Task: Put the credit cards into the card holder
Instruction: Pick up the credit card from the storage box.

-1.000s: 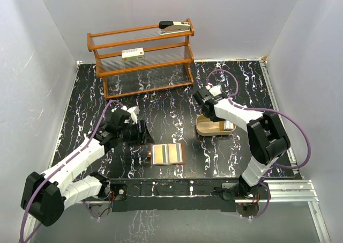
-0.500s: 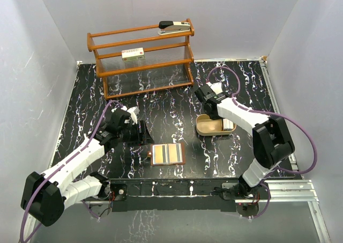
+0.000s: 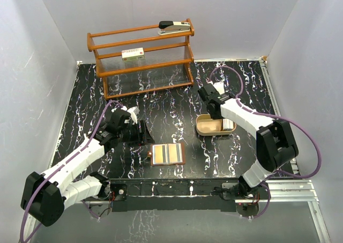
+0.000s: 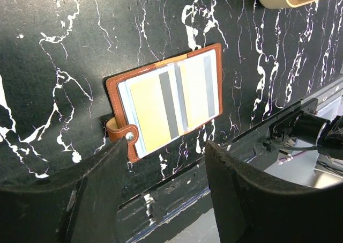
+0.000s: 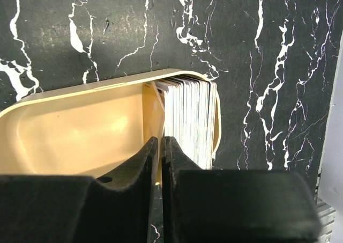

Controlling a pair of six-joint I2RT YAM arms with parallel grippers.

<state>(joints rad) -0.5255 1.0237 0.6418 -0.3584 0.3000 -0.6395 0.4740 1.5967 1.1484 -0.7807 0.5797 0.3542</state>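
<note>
**Top view:** the card holder (image 3: 168, 154) lay open near the worktop's (image 3: 177, 101) near edge. The credit cards (image 3: 229, 124) stood on edge at the right end of the tray (image 3: 204, 130) beside it.

**Left wrist:** my left gripper (image 4: 165, 146) hung open and empty beside the card holder, probably ready to steady it.

**Right wrist:** my right gripper (image 5: 161, 142) was pinched nearly shut at the left face of the credit cards, seemingly to peel one off. Whether it held one, I could not tell.

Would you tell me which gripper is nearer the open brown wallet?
Left. The left gripper hovers just beside the wallet; the right gripper is farther off, at the tan tray.
</note>
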